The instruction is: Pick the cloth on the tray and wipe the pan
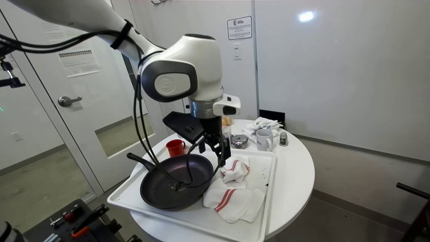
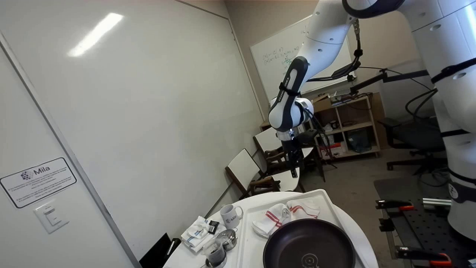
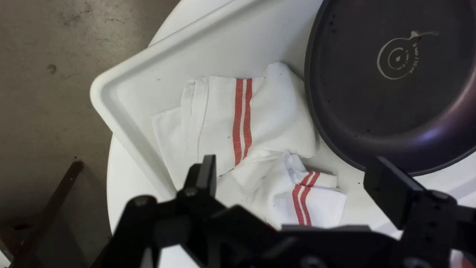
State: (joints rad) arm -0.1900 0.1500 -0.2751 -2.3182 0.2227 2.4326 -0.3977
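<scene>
The cloth, a folded white towel with red stripes, lies on the tray beside the pan. It shows in the wrist view and in an exterior view. The white tray has a low rim, also in the wrist view. The black pan sits on the tray; it shows in an exterior view and the wrist view. My gripper is open and empty above the tray. In an exterior view my gripper overlaps the smaller cloth; it also shows from across the table.
A smaller crumpled white-and-red cloth touches the larger one. A red mug stands behind the pan. A white mug, metal pot, shaker and white cloths stand behind the tray. Cables hang over the pan.
</scene>
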